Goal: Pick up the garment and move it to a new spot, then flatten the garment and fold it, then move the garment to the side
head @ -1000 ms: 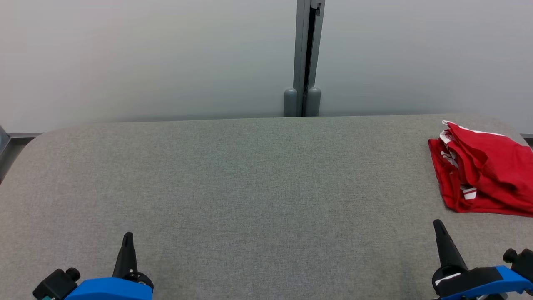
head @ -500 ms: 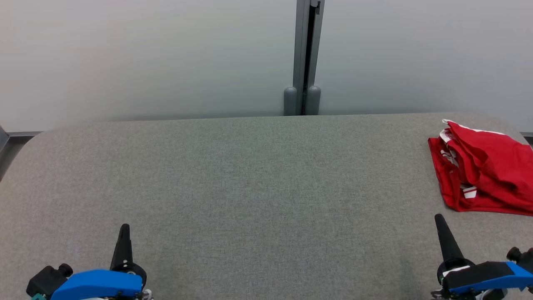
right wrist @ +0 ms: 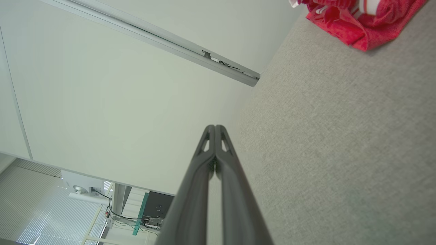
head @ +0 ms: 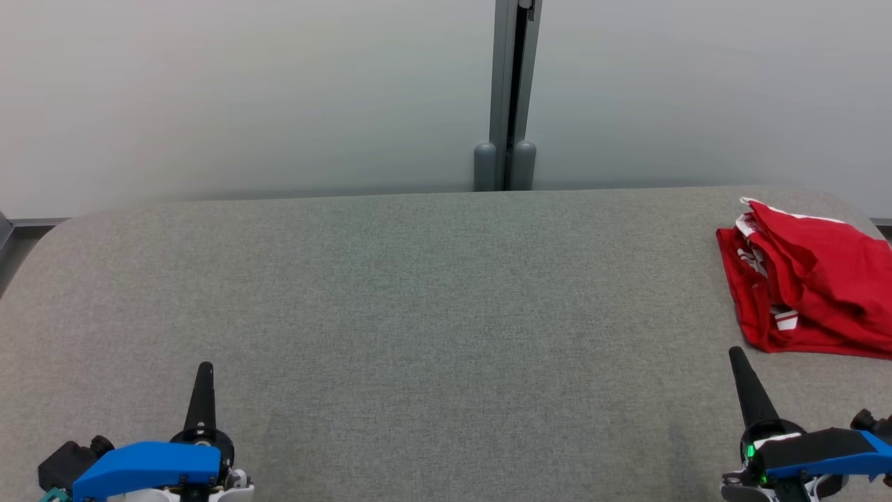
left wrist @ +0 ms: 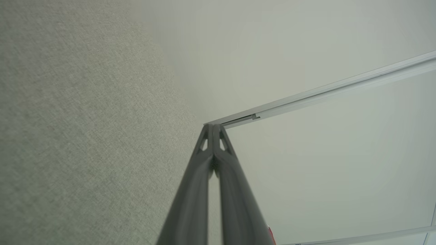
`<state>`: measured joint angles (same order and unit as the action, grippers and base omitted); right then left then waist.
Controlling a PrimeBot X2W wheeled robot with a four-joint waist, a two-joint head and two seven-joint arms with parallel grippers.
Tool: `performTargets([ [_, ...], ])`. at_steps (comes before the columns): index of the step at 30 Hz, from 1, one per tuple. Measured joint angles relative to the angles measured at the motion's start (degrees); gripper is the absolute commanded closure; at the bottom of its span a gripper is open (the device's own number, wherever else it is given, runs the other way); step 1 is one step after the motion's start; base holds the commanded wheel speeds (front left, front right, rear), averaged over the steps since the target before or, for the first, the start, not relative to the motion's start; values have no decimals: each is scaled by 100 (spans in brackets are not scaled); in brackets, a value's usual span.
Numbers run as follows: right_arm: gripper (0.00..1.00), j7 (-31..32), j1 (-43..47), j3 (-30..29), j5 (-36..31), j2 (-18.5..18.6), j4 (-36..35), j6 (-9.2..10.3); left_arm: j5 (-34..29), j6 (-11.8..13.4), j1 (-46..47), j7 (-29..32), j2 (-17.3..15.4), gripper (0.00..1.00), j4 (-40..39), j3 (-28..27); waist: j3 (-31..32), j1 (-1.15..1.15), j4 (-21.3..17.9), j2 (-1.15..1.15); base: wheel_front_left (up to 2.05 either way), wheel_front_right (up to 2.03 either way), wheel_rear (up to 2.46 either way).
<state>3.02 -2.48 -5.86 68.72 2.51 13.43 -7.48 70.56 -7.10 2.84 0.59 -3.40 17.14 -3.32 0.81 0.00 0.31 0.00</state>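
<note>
On grey felt [head: 418,314], rumpled red garment [head: 815,286]

A red garment [head: 815,279] with white trim and white markings lies in a loosely folded, rumpled bundle on the grey fabric-covered desk [head: 418,314]. It rests at the desk's far right side, near the back corner, its right part cut off by the head view's edge.

Matt grey felt table [head: 418,293], red cloth garment [head: 808,286]
</note>
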Motion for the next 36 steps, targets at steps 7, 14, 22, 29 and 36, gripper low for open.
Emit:
performTargets([
  [7,100,52,-62,-9,378,1,10,0,346,-1,75,99,8,100,-48,-55,-13,0,-4,0,0,0,0],
  [14,100,102,-107,-16,734,3,18,0,676,-1,98,187,14,100,-90,-118,-27,0,-8,0,0,0,0],
  [22,100,159,-179,-25,1124,5,26,0,1029,-1,164,287,20,100,-143,-156,-43,0,-13,0,0,0,0],
  [29,100,202,-203,-32,1432,7,34,0,1327,-2,200,370,24,100,-187,-190,-56,0,-17,1,0,0,0],
  [36,100,252,-261,-41,1727,9,42,0,1603,-9,225,439,34,100,-223,-230,-69,0,-22,1,0,0,0],
])
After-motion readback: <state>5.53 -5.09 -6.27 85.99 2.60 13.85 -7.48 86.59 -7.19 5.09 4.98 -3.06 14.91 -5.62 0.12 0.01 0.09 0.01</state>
